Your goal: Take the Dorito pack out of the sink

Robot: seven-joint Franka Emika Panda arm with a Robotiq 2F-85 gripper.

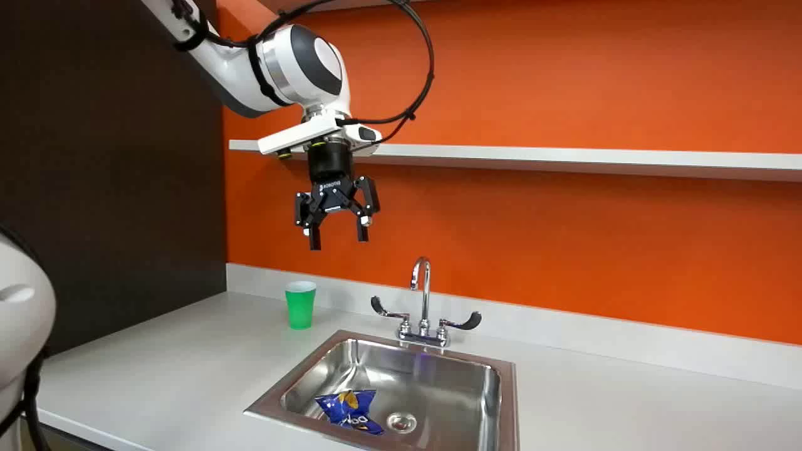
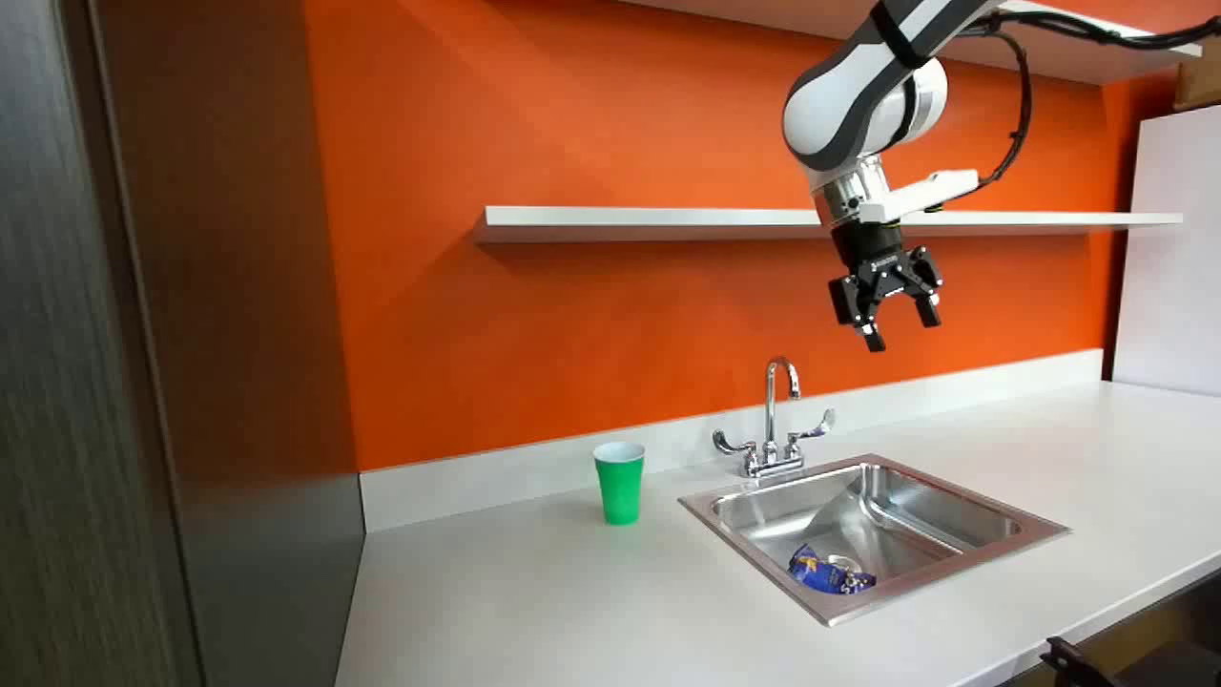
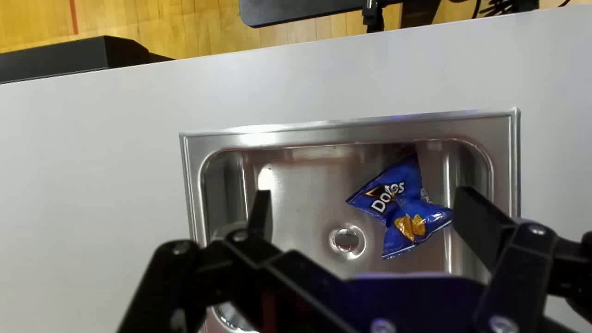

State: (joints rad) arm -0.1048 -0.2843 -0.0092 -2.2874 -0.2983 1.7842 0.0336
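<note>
The Dorito pack (image 1: 348, 413), a crinkled blue bag, lies on the floor of the steel sink (image 1: 297, 379), beside the drain. It also lies there in an exterior view (image 2: 820, 572). In the wrist view the pack (image 3: 395, 203) shows its white lettering and orange chips, near the right wall of the sink (image 3: 347, 126). My gripper (image 1: 339, 243) is open and empty, high above the counter and the faucet; it also shows in an exterior view (image 2: 902, 336). In the wrist view my fingers (image 3: 363, 199) stand wide apart, with the pack between them far below, closer to the right finger.
A chrome faucet (image 1: 424, 313) with two handles rises behind the sink. A green cup (image 2: 621, 487) stands upright on the pale grey counter (image 2: 534, 592), beside the sink. A white shelf (image 1: 564, 155) runs along the orange wall behind the arm. A dark panel (image 1: 119, 175) closes one side.
</note>
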